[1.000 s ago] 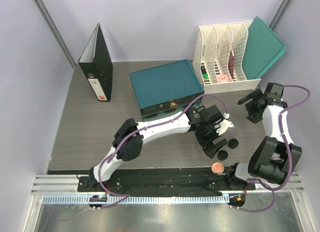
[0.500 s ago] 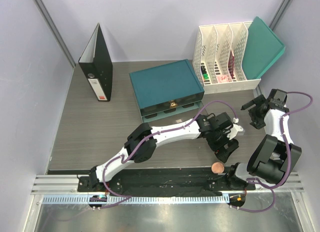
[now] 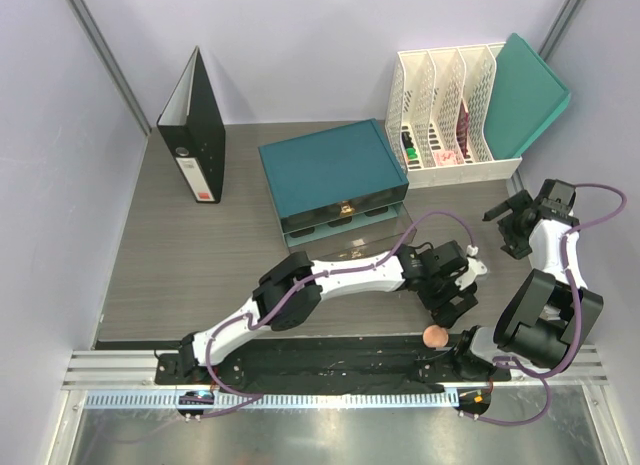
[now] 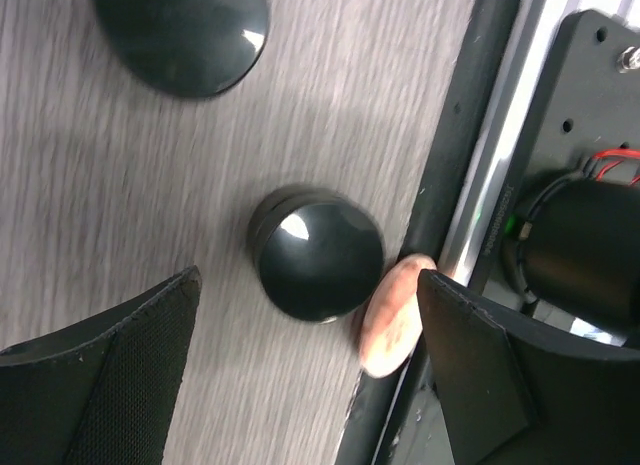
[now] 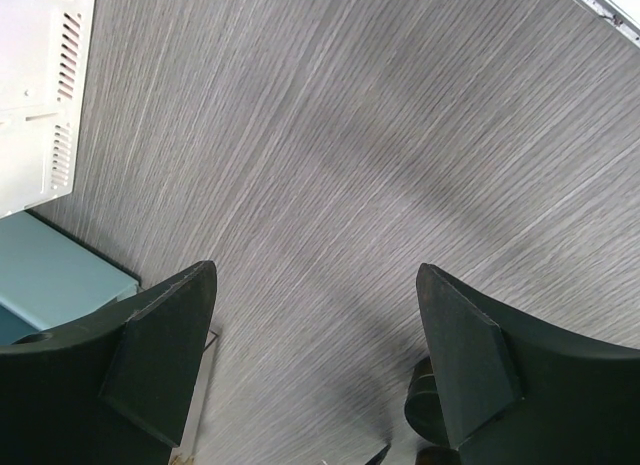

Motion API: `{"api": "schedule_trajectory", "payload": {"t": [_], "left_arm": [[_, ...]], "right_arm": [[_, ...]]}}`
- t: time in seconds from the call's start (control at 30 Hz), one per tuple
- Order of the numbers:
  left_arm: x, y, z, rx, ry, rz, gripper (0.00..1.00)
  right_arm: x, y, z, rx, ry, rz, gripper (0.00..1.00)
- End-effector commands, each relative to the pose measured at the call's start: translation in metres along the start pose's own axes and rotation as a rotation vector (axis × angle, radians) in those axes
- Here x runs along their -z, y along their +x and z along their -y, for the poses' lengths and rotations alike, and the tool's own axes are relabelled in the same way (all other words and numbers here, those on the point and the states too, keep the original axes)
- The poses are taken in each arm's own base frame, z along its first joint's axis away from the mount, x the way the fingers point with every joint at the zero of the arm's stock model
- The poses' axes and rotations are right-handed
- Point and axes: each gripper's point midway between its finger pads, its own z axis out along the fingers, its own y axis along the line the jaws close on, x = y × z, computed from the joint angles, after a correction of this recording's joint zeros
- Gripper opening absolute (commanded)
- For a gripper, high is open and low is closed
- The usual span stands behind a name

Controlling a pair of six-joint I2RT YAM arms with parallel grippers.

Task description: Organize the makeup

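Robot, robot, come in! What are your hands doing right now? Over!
Left hand open over a black jar. Right hand open, empty, over the table. Peach disc crowds that jar at the table edge.

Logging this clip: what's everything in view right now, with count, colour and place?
Round jars: 2, black, near right.
Disc: 1, peach, near edge, beside one jar.
Drawer box: 1, teal, far centre.
Binder: 1, black, upright, far left.
File organizer: 1, white, far right.
Markers: count unclear, green and red, in organizer.
Folder: 1, teal, leaning at organizer's right end.
Table: 1, grey wood grain.
Left end effector: 1, black, open, one jar between its fingers.
Right end effector: 1, black, open, over table, right side.
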Motion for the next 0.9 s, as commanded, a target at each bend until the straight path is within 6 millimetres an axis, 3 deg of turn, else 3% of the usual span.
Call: {"api": "schedule_trajectory", "payload": {"t": [0.0, 0.23, 0.37, 0.47, 0.5, 0.6, 0.73, 0.87], "left_arm": [[-0.016, -0.003, 0.007, -0.017, 0.010, 0.026, 0.89], [-0.032, 0.005, 0.004, 0.012, -0.003, 0.015, 0.82], [-0.037, 0.010, -0.009, 0.022, -0.057, 0.005, 0.74], [-0.039, 0.018, -0.014, 0.019, -0.081, -0.014, 0.62], [-0.039, 0.023, -0.018, 0.017, -0.096, -0.025, 0.50], [-0.035, 0.027, -0.025, 0.012, -0.126, -0.032, 0.28], [-0.019, 0.018, -0.029, -0.014, -0.160, -0.014, 0.17], [0.010, -0.004, -0.037, -0.037, -0.240, 0.025, 0.08]], "right_arm": [[0.000, -0.006, -0.003, 0.016, -0.020, 0.021, 0.86], [-0.001, -0.005, -0.002, 0.009, -0.024, 0.013, 0.86], [-0.003, -0.003, 0.000, 0.013, -0.021, 0.009, 0.86], [-0.003, -0.003, 0.001, 0.013, -0.020, 0.010, 0.86], [-0.004, -0.004, 0.000, 0.012, -0.023, 0.009, 0.86], [-0.005, -0.004, -0.002, 0.006, -0.032, 0.002, 0.86], [-0.007, -0.005, -0.005, 0.000, -0.045, -0.008, 0.86], [-0.008, 0.000, -0.005, 0.000, -0.057, -0.010, 0.86]]}}
